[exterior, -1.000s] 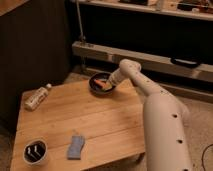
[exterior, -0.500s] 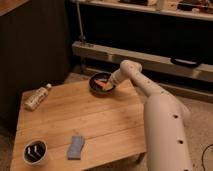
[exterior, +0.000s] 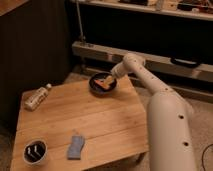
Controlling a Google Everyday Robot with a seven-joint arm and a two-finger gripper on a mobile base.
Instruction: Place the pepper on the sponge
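Note:
The orange-red pepper (exterior: 102,82) lies inside the dark round bowl (exterior: 94,87) at the far edge of the wooden table. My gripper (exterior: 111,78) reaches down over the bowl's right side, right at the pepper; whether it touches the pepper does not show. The blue-grey sponge (exterior: 76,146) lies flat near the table's front edge, left of centre and far from the gripper.
A white cup with a dark inside (exterior: 35,152) stands at the front left corner, beside the sponge. A plastic bottle (exterior: 37,96) lies on its side at the left edge. The arm's white body (exterior: 167,125) rises along the table's right side. A dark shelf unit stands behind.

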